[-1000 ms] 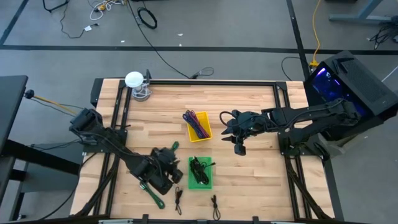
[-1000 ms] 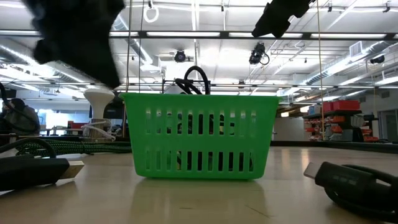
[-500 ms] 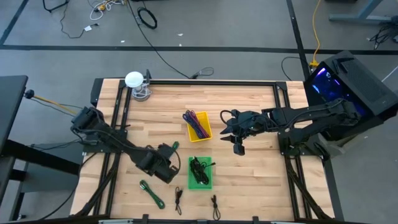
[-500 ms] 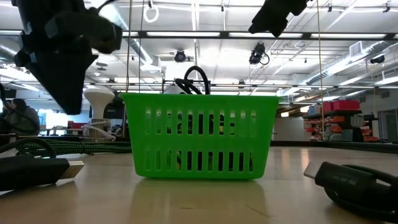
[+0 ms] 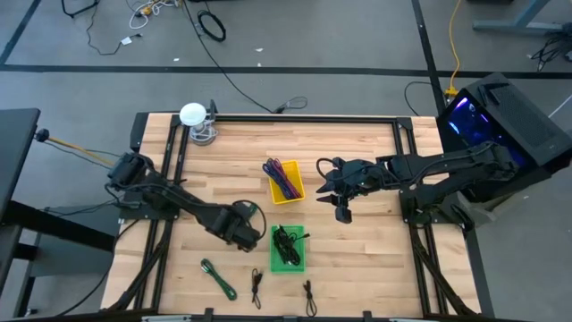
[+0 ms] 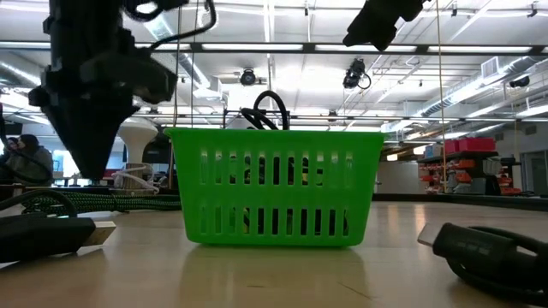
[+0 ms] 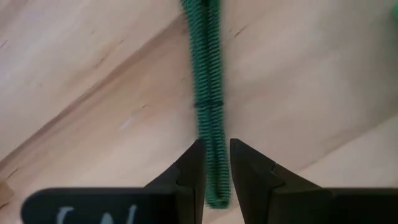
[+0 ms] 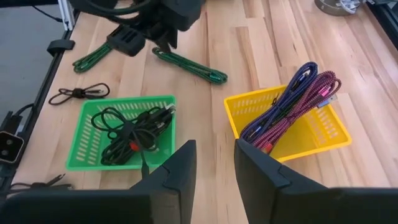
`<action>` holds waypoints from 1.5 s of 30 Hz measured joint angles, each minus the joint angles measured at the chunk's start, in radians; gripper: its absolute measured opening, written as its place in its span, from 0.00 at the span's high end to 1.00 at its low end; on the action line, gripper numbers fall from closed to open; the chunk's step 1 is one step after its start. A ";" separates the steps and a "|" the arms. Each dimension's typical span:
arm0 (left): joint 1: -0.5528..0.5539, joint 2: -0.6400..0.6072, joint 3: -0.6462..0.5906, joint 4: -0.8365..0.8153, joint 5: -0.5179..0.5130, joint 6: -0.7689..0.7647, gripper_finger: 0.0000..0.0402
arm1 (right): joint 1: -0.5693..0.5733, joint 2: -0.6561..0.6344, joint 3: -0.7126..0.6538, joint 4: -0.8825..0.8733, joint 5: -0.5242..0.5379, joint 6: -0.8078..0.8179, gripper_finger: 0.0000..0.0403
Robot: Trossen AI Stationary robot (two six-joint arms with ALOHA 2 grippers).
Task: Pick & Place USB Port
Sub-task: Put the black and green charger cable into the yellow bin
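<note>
Across the pale wooden slat table (image 5: 357, 259) we see a green plastic basket (image 5: 288, 248) of black cables beside a yellow basket (image 5: 286, 180). Our left gripper (image 7: 216, 163) hovers over a green braided USB cable (image 7: 208, 81) just beside the green one. Our right gripper (image 8: 214, 163) hovers slightly parted. Grey floor surrounds us.

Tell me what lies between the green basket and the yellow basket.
Nothing: only bare table separates the green basket from the yellow basket, as the high view and right wrist view show.
</note>
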 joint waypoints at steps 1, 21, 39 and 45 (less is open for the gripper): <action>0.004 0.000 -0.011 -0.002 0.011 -0.002 0.81 | 0.000 0.000 0.000 -0.003 0.000 0.000 0.72; 0.042 0.000 -0.105 0.183 0.072 0.035 0.81 | 0.000 0.000 0.000 -0.007 0.000 -0.008 0.72; 0.047 0.028 -0.104 0.178 0.038 0.132 0.98 | 0.000 0.000 0.000 -0.020 0.000 -0.006 0.72; 0.049 -0.037 -0.106 0.074 -0.040 0.124 0.98 | 0.000 0.000 0.000 -0.024 0.001 -0.005 0.72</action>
